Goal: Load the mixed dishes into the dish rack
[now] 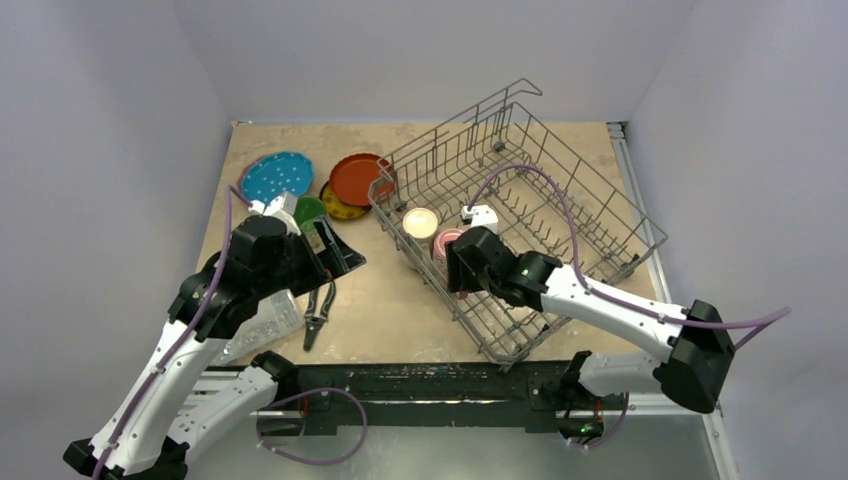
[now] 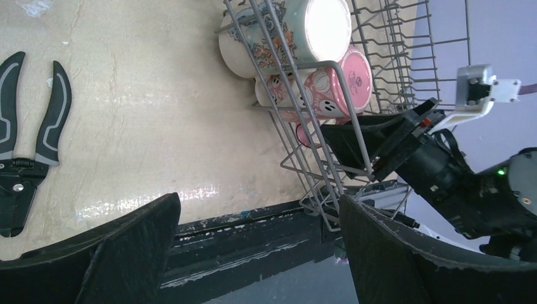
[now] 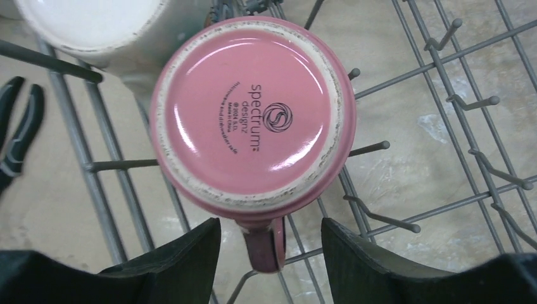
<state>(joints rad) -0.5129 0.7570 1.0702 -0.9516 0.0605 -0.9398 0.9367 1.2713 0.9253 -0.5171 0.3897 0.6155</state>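
Now in dish rack [image 1: 545, 215] — two mugs [image 3: 253, 120]

My bench [image 1: 400, 315] is pale, scuffed and beige, with a black rail [image 1: 420, 380] along its lower edge. Plain white walls [image 1: 100, 120] enclose it left, top and right.
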